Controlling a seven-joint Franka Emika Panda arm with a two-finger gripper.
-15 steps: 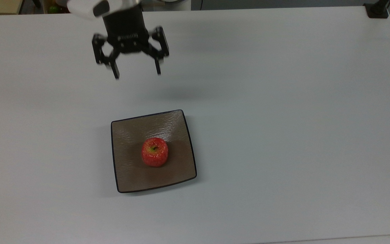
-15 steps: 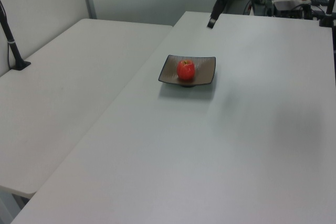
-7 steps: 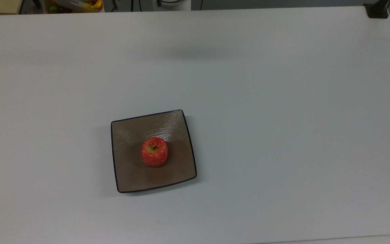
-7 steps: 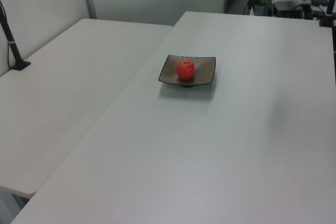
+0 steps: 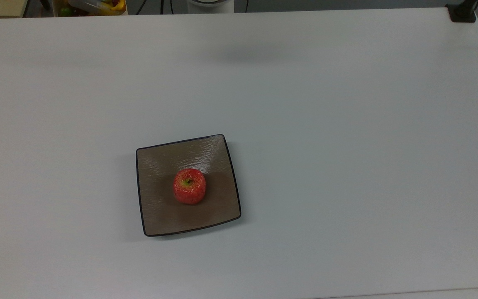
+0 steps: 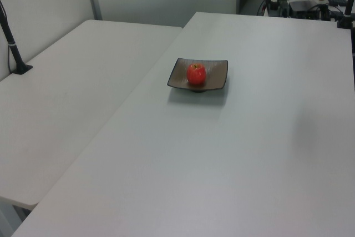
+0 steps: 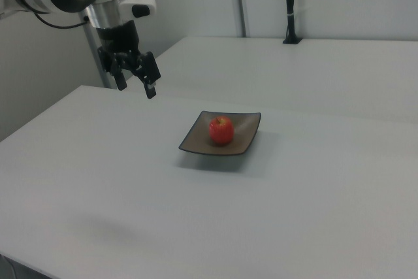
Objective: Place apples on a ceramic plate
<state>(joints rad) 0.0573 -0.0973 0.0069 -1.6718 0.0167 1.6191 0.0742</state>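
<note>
Red apple [image 5: 189, 186] sits on ceramic plate [image 5: 156, 207]; hand [image 7: 136, 87] spread, apart.

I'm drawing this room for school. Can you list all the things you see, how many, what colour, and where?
apple: one, red with yellow speckles, in the middle of the plate.
plate: one, brown with a black rim, on the big table.
table: one, white, under the plate.
second table: one, white, on the left view's left.
black post: one, far edge in the right view.
gripper: one, black, jaws open, empty, raised off the table on the right view's left.
</note>
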